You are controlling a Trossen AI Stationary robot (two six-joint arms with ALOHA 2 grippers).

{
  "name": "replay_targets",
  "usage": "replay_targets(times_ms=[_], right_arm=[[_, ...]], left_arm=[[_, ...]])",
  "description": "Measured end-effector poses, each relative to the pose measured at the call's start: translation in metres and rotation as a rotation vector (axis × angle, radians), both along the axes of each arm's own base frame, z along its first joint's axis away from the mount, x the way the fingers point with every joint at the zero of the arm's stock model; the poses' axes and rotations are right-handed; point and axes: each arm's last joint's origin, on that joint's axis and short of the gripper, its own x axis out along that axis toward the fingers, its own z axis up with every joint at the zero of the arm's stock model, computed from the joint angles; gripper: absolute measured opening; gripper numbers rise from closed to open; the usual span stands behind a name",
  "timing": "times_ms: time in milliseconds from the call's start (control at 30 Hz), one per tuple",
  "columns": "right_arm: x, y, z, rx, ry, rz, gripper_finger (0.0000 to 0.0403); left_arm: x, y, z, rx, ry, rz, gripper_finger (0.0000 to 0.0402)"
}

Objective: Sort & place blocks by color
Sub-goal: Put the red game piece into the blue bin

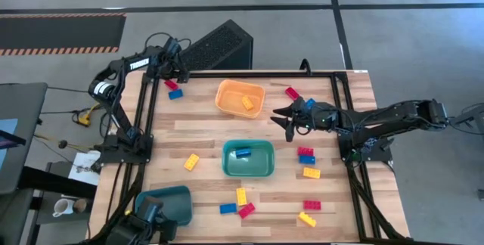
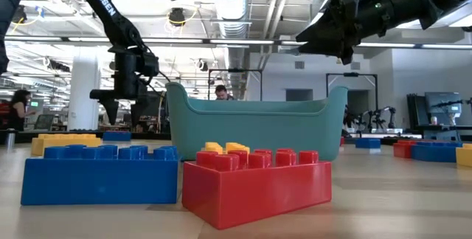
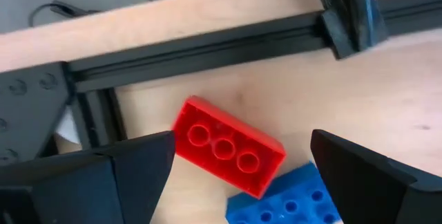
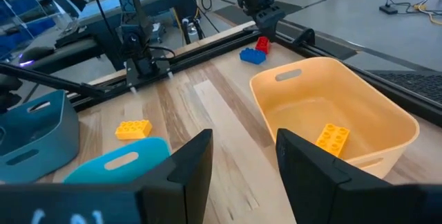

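Two arms work over a wooden table (image 1: 204,135) strewn with small studded blocks; at the far left corner the left gripper (image 1: 175,69) hangs above a red block (image 1: 170,85) and a blue block (image 1: 175,94) that lie touching beside the black frame rail (image 1: 148,101); in the left wrist view its fingers (image 3: 141,165) are spread wide on either side of the same red block (image 3: 228,145), with nothing between them. A dark blue bin (image 1: 170,202) sits at the near left corner; a yellow block (image 1: 191,162) lies alone between it and the middle. At the centre stands the teal bin (image 1: 261,168) with one blue block (image 1: 242,153) inside; beyond it the orange bin (image 1: 227,94) holds one yellow block (image 1: 247,103); in front of the teal bin a blue block (image 1: 228,209), a yellow block (image 1: 241,196) and a red block (image 1: 246,211) lie close together. Right of the orange bin the right gripper (image 1: 281,118) hovers above the table with its fingers (image 4: 190,162) apart and empty, pointing toward both bins; a red block (image 1: 292,92) and a blue one (image 1: 309,103) lie near it. Further right sit a red block (image 1: 305,151) touching a blue block (image 1: 306,159), a yellow block (image 1: 311,172), another red block (image 1: 311,205) and a yellow block (image 1: 306,219).
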Motion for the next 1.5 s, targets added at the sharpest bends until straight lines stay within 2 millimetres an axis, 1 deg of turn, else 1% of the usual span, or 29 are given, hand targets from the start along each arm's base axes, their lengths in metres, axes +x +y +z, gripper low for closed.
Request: replay_targets(times_ms=[100, 267, 400, 567, 700, 800, 867, 1067, 1200, 1267, 1333, 1500], right_arm=[[0.0, 0.0, 0.0, 0.0, 0.0, 0.0, 0.0182], [0.0, 0.0, 0.0, 0.001, 0.0, 0.001, 0.0182], [0.0, 0.0, 0.0, 0.003, -0.001, 0.003, 0.0182], [0.0, 0.001, 0.0, 0.013, -0.007, 0.021, 0.0182], [0.001, 0.004, 0.001, 0.012, -0.015, 0.034, 0.0182], [0.001, 0.005, 0.002, 0.012, -0.018, 0.041, 0.0182], [0.001, 0.005, 0.003, 0.011, -0.021, 0.041, 0.0182], [0.002, 0.005, 0.006, 0.01, -0.03, 0.041, 0.0182], [0.002, 0.005, 0.006, 0.01, -0.03, 0.041, 0.0182], [0.002, 0.005, 0.006, 0.01, -0.03, 0.04, 0.0182], [0.002, 0.005, 0.006, 0.01, -0.03, 0.041, 0.0182], [0.002, 0.005, 0.006, 0.01, -0.03, 0.041, 0.0182]], left_arm=[[0.002, -0.002, 0.0, -0.033, -0.042, -0.027, 0.0323], [0.011, -0.008, -0.001, -0.086, -0.122, -0.085, 0.0318], [0.015, -0.012, -0.001, -0.109, -0.115, -0.092, 0.0304], [0.013, -0.017, -0.005, -0.142, -0.104, -0.073, 0.0284], [0.013, -0.018, -0.005, -0.168, -0.118, -0.122, 0.027], [0.016, -0.017, 0.003, -0.199, -0.166, -0.166, 0.0259], [0.018, -0.016, 0.011, -0.198, -0.155, -0.178, 0.0249], [0.022, -0.005, 0.04, -0.098, -0.008, -0.169, 0.0216], [0.02, -0.002, 0.046, -0.038, 0.109, -0.156, 0.0192], [0.017, 0.001, 0.041, -0.047, 0.147, -0.147, 0.018], [0.012, 0.005, 0.03, -0.103, 0.172, -0.132, 0.0169], [0.017, 0.016, 0.003, -0.23, 0.222, -0.136, 0.0149]])
